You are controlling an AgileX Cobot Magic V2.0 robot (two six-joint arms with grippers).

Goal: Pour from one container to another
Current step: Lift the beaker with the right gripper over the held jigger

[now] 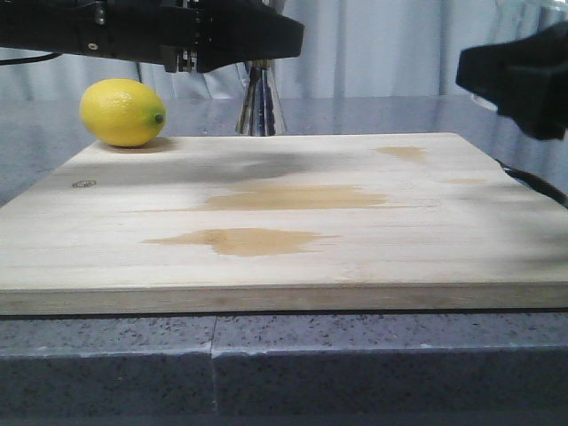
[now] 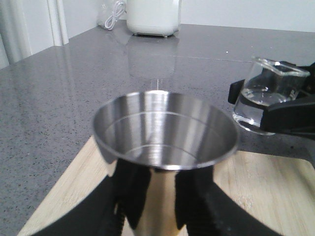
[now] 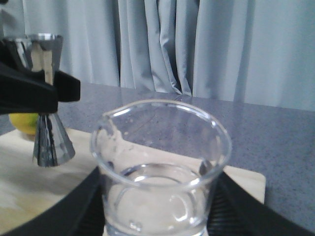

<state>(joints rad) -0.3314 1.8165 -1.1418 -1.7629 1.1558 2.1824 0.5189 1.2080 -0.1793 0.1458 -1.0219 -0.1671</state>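
My left gripper (image 2: 162, 204) is shut on the steel jigger (image 2: 165, 130), its black fingers (image 2: 130, 191) clamped on the narrow waist; the open upper cup looks empty. In the front view the jigger (image 1: 259, 105) is held upright above the board under the left arm. Its base is clear of the wood. The glass beaker (image 3: 160, 167) has my right gripper (image 3: 160, 209) shut around it. It is upright with clear liquid in the bottom. The left wrist view shows the beaker (image 2: 268, 96) apart from the jigger's rim, to one side. The right gripper (image 1: 524, 75) hangs at the front view's right edge.
A yellow lemon (image 1: 122, 112) lies on the far left corner of the wooden board (image 1: 284, 257), close to the jigger. The board has brownish stains and rests on a grey speckled counter (image 1: 284, 364). A white appliance (image 2: 152, 17) stands far back on the counter.
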